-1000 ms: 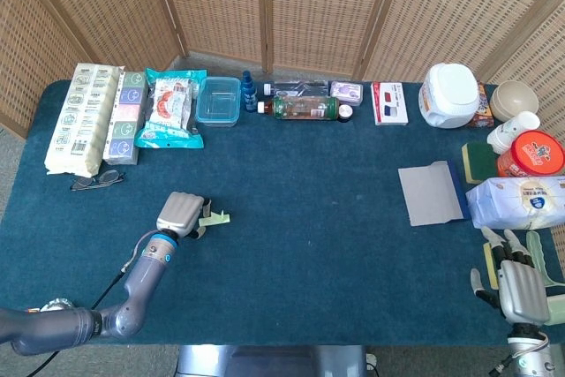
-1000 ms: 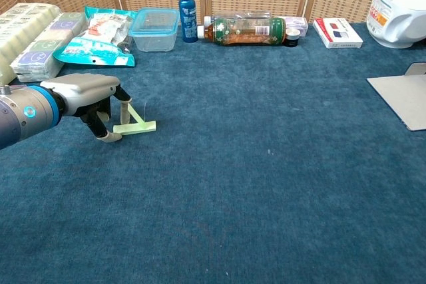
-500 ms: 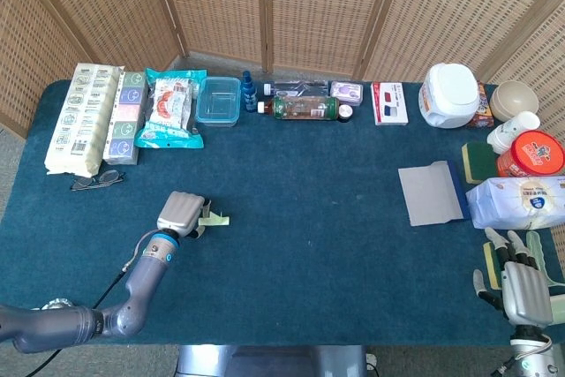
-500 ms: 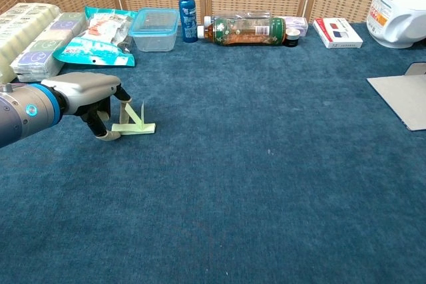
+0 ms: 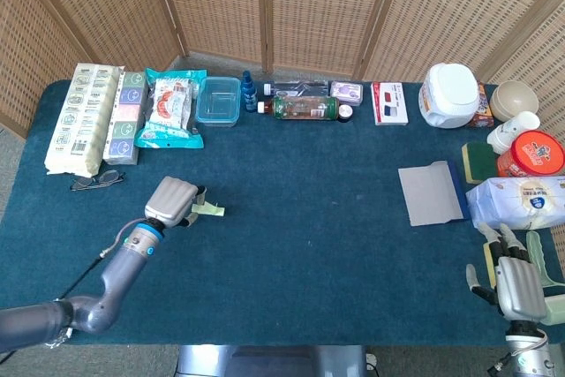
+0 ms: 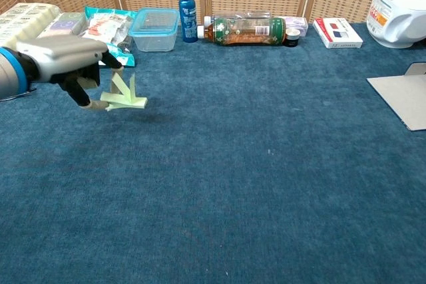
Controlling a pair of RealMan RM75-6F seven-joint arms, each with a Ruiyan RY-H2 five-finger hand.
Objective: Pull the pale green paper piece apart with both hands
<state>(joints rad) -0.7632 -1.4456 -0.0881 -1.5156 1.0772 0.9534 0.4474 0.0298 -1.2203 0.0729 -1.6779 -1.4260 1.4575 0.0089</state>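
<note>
Left hand (image 6: pixel 63 63) has lifted, pinching the pale green paper piece (image 6: pixel 124 96); right hand (image 5: pixel 516 282) idle, fingers spread.

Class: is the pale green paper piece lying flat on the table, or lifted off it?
Lifted: the left hand holds the pale green paper piece clear of the table.

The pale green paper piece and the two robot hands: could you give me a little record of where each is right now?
paper: pale green paper piece, folded, lifted off the dark blue table cloth
left robot hand: left robot hand pinches the paper at its near-left end
right robot hand: right robot hand near the table's front right corner, fingers spread, holding nothing
apart: the two hands are far from each other
</note>
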